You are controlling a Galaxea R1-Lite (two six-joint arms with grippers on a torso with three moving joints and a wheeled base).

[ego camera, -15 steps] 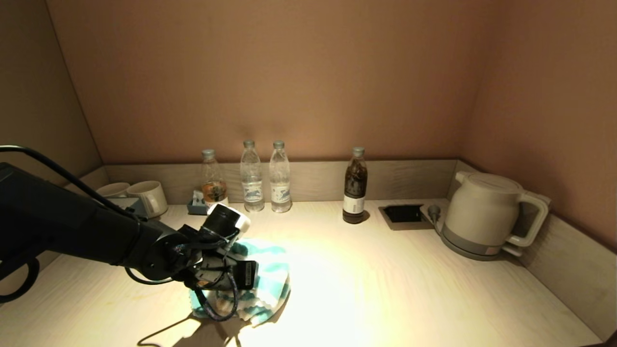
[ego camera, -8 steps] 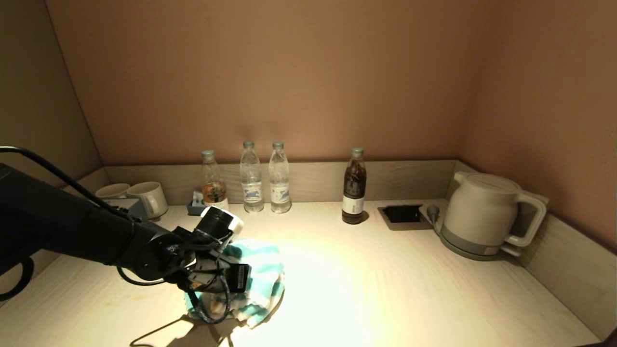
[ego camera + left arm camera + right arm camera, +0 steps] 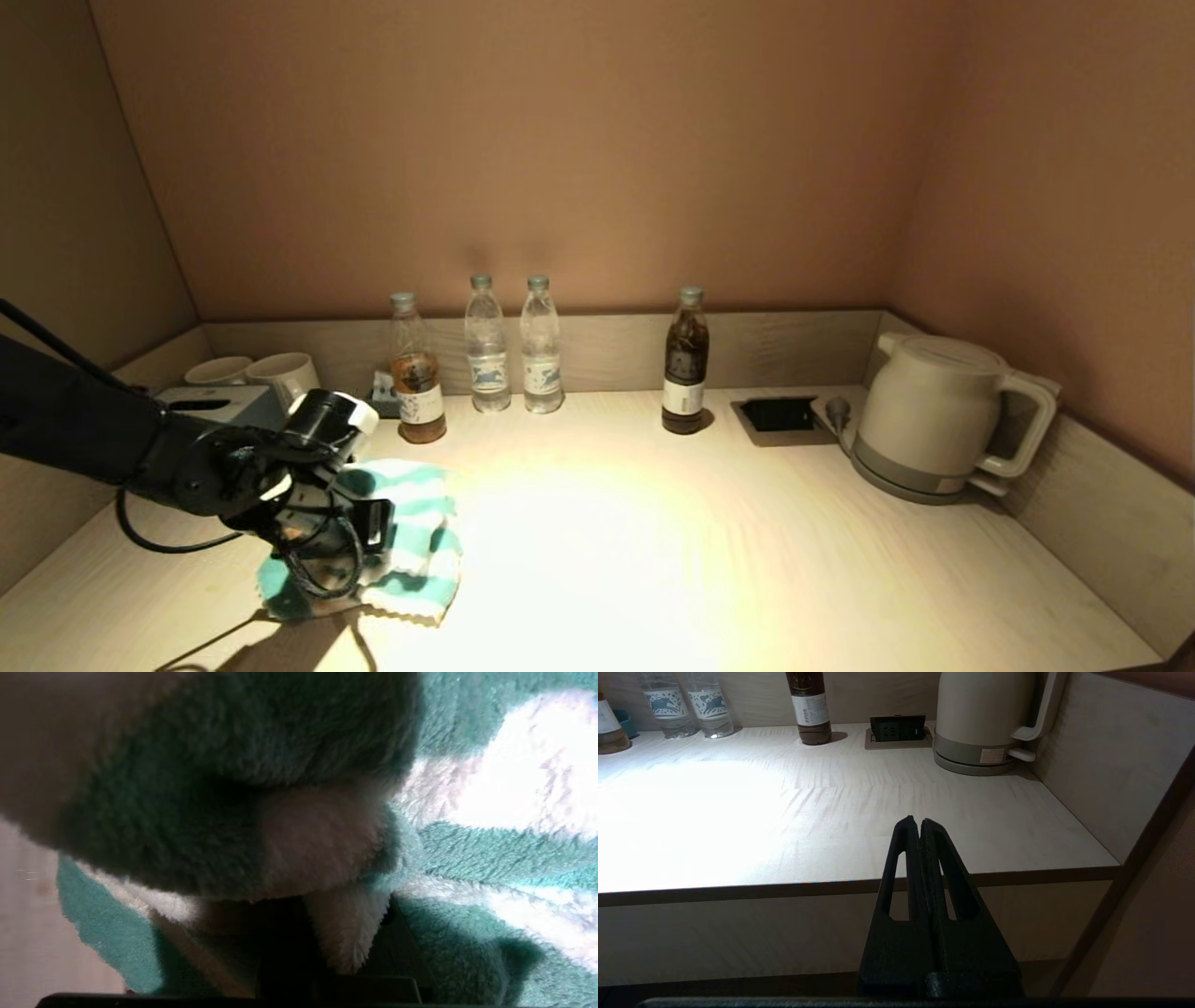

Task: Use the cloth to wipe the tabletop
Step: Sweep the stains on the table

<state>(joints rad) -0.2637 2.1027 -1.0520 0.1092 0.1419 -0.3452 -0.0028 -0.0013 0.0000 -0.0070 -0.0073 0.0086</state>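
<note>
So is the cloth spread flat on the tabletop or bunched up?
Bunched: the cloth lies in rumpled folds on the tabletop, humped up under the left gripper pressing it.

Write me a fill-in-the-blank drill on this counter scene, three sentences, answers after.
1. The left gripper presses down on the folded teal-and-white striped terry ____.
2. The black right gripper is parked off the beige wood-grain tabletop with its fingers ____.
3. The cream electric kettle stands at the tabletop's far ____ corner.

Missing words: cloth; shut; right
</note>
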